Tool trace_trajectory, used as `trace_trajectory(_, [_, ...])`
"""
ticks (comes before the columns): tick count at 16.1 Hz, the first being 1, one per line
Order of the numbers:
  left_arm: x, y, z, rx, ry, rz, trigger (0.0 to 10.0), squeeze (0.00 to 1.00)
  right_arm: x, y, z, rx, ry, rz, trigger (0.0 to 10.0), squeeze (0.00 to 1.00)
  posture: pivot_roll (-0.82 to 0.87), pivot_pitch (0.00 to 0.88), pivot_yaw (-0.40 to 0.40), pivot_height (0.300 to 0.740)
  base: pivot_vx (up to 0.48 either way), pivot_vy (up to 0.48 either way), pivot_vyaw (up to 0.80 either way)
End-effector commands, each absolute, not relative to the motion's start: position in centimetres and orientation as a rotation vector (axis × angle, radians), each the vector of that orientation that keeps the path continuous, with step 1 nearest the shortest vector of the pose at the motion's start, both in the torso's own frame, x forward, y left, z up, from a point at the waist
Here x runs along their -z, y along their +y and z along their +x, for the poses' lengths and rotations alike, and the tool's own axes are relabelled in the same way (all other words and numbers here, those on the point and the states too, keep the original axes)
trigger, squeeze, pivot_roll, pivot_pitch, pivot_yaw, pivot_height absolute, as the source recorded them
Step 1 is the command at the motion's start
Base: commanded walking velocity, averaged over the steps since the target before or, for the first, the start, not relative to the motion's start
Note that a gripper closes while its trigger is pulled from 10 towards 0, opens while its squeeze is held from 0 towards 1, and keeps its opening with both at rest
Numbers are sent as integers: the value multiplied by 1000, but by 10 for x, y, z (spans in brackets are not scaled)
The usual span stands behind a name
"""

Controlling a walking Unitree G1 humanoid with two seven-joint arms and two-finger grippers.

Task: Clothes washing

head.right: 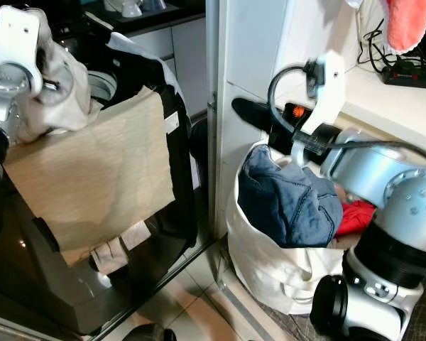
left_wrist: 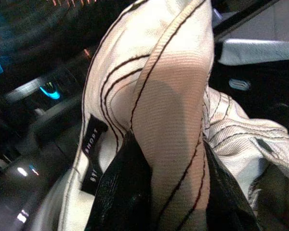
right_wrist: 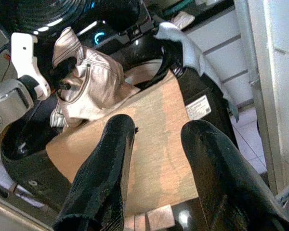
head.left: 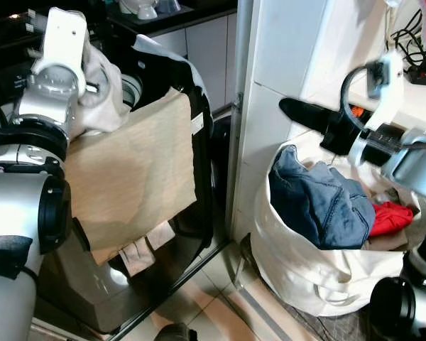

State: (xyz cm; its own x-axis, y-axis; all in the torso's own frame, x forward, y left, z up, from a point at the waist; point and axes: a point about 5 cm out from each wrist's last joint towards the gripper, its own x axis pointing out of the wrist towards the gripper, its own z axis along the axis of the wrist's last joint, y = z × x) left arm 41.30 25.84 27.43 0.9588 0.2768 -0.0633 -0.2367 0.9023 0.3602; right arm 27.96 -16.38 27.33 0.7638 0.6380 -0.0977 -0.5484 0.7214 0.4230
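Currently left gripper (left_wrist: 168, 192) is clamped on a cream ribbed garment with dark seams (left_wrist: 173, 96), held above the black washer door (head.left: 192, 142). Right gripper (right_wrist: 154, 163) is spread, empty, over the white fabric laundry bag (head.left: 319, 277) beside that door.

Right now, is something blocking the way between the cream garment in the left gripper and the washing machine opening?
No. A tan cloth hangs over the open washer door, just below the cream garment held by the left gripper.

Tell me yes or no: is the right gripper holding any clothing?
No. In the right wrist view the right gripper has its two black fingers spread apart with nothing between them, only the tan cloth lying beyond.
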Motion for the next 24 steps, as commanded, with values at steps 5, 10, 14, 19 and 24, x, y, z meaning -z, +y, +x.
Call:
trace_trajectory(5, [-271,265,411,-292,128,293,10000,1000,-231,-135,252,-796,427,60,10000,0,-26,0,84,740,0,0,0])
trace_trajectory(10, [-316,266,410,-343,-131,288,10000,1000,-234,-114,244,-915,295,-76,10000,0,-25,0,89,740,0,0,0])
trace_trajectory(14, [-350,263,405,-381,-340,283,10000,1000,-231,-117,250,-869,251,-88,10000,0,-24,0,93,740,0,0,0])
trace_trajectory(19, [-247,253,413,-251,173,245,10000,0,-222,-115,251,-858,259,-118,10000,0,-32,0,101,740,0,0,0])
trace_trajectory(24, [-287,227,419,-134,-160,90,10000,0,-218,-127,258,-723,229,-116,10000,0,-42,0,110,740,0,0,0])
